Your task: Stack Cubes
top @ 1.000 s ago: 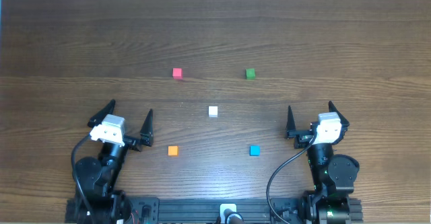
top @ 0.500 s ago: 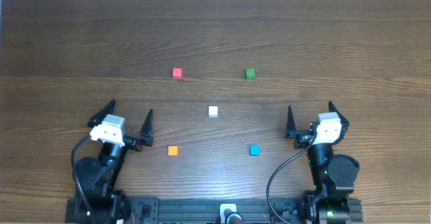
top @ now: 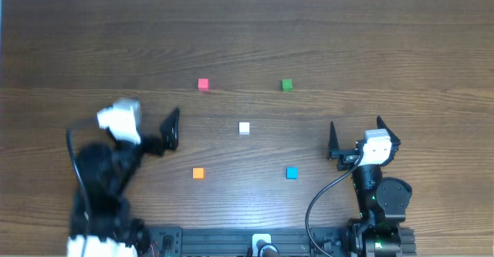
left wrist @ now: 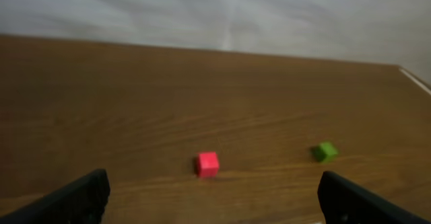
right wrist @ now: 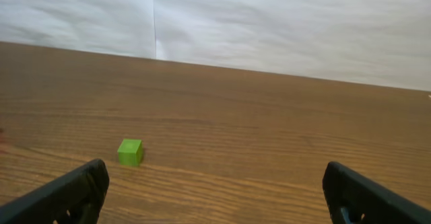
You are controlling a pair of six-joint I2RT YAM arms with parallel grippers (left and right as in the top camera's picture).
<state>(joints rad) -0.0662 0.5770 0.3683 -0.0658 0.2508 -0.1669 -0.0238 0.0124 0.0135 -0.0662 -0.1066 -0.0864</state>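
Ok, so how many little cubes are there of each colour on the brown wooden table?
Small pink cube: 1
Small green cube: 1
Small white cube: 1
Small orange cube: 1
Small blue cube: 1
Total: 5 cubes

Wooden table (top: 386, 25); pink cube (top: 203, 83); green cube (top: 287, 85); white cube (top: 244, 128); orange cube (top: 198, 173); blue cube (top: 292, 173).
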